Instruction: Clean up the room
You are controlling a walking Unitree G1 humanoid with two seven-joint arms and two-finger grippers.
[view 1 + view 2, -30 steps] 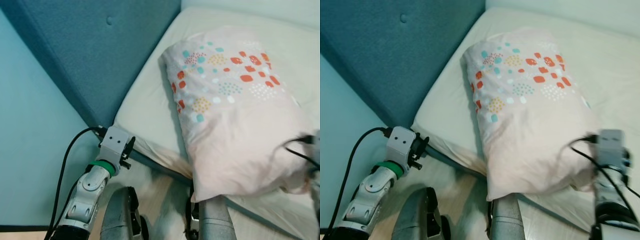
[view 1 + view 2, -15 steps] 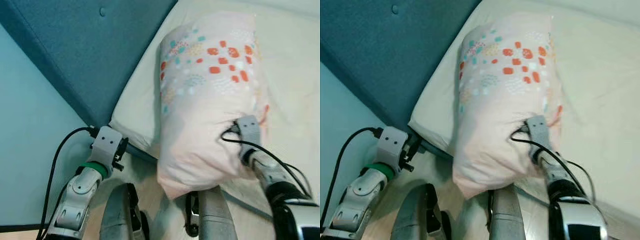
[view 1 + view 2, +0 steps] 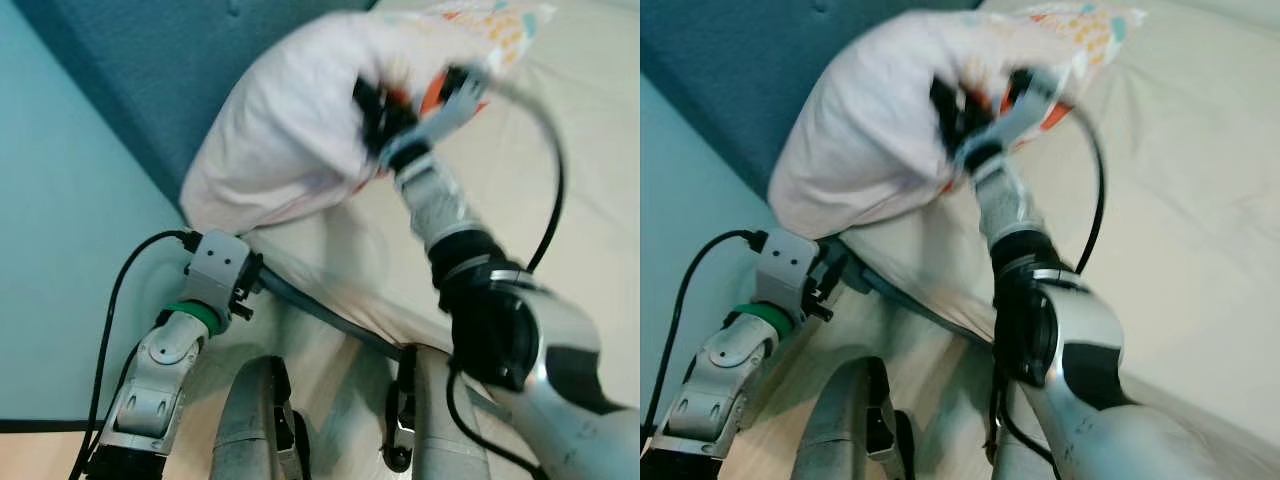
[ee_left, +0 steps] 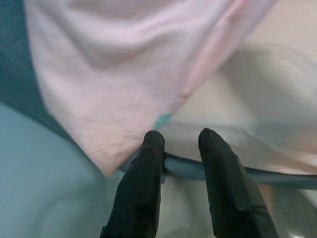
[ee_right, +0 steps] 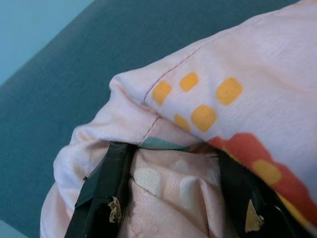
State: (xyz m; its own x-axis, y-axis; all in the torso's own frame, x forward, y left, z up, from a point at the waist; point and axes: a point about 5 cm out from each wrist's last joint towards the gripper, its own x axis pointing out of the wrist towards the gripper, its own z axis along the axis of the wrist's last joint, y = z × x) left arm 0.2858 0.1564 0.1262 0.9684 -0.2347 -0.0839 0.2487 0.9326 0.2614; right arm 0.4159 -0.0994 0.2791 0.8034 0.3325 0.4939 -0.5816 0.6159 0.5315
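Observation:
A pale pink pillow [image 3: 280, 130] with orange and teal dots is bunched up against the blue headboard [image 3: 150, 80], at the head of the bed. My right gripper [image 3: 385, 105] is shut on a fold of its cover; in the right wrist view, cloth [image 5: 173, 198] is pinched between the two black fingers [image 5: 101, 191]. The pillow's near corner [image 4: 106, 158] hangs just past my left gripper [image 4: 181, 139]. That gripper sits low by the bed's corner, open, touching nothing.
The cream mattress [image 3: 590, 150] stretches to the right. Its grey-blue frame edge [image 3: 320, 310] runs just in front of my legs [image 3: 250, 420]. A light teal wall [image 3: 60, 250] closes the left side. A black cable [image 3: 545, 190] loops off my right arm.
My right arm has swung the pillow up and to the left, from lying flat on the mattress to bunched against the headboard. The left arm has barely moved.

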